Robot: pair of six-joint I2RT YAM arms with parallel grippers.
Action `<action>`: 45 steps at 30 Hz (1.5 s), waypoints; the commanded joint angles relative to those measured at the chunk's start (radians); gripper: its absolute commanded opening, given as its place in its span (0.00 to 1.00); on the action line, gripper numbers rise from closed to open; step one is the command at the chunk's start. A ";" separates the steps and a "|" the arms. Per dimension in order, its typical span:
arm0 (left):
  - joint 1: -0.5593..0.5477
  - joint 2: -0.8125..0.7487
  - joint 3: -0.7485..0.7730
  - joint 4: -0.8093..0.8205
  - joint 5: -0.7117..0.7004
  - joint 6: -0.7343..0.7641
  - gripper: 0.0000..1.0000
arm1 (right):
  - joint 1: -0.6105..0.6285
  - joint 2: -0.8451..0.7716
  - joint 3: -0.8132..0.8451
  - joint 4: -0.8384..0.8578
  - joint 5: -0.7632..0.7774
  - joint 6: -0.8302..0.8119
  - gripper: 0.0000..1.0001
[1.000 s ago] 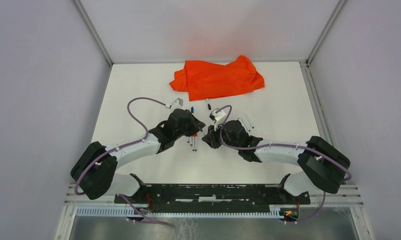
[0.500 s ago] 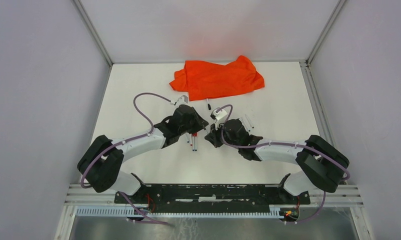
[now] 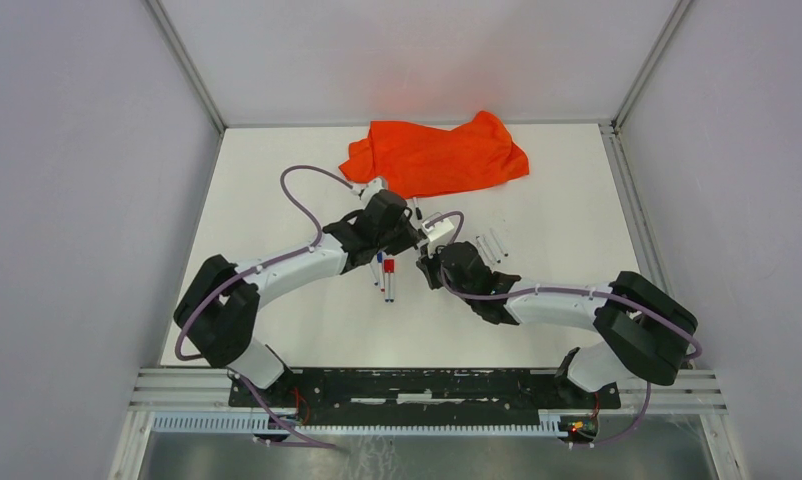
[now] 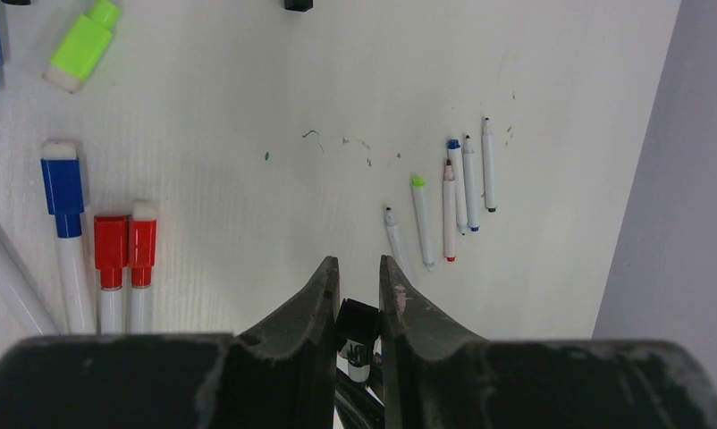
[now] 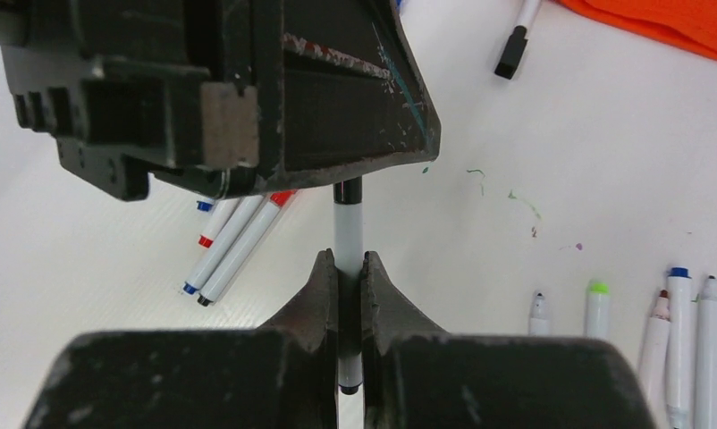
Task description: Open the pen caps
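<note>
One pen hangs above the table between both grippers. My left gripper (image 4: 358, 261) (image 3: 407, 238) is shut on its black pen cap (image 4: 357, 318), which sits deep between the jaws. The right gripper (image 5: 349, 256) (image 3: 429, 266) is shut on the same pen's white barrel (image 5: 348, 223), facing the left one closely. Capped pens lie on the table: one with a blue cap (image 4: 63, 185), two with red caps (image 4: 126, 241) (image 3: 388, 267), and one with a black cap (image 5: 513, 41). A loose black cap (image 4: 298, 4) lies at the top edge of the left wrist view.
Several uncapped white pens (image 4: 451, 201) (image 5: 686, 326) lie in a row right of the grippers. A loose green pen cap lies at the far left of the left wrist view. A crumpled orange cloth (image 3: 437, 155) covers the table's back. Small ink marks (image 5: 516, 197) dot the white surface.
The left arm swung away from the base and to the right, up against the right gripper. The right gripper closed on the pen barrel.
</note>
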 commanded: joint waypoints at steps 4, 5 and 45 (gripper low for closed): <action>0.035 0.004 0.113 -0.069 -0.148 0.057 0.02 | -0.009 -0.005 -0.056 -0.154 0.116 -0.038 0.00; 0.040 -0.001 0.106 -0.055 -0.140 0.084 0.02 | -0.013 -0.011 -0.063 -0.142 0.093 -0.036 0.00; 0.242 0.054 0.135 -0.335 -0.312 0.300 0.12 | -0.156 0.099 0.003 -0.196 -0.008 -0.045 0.00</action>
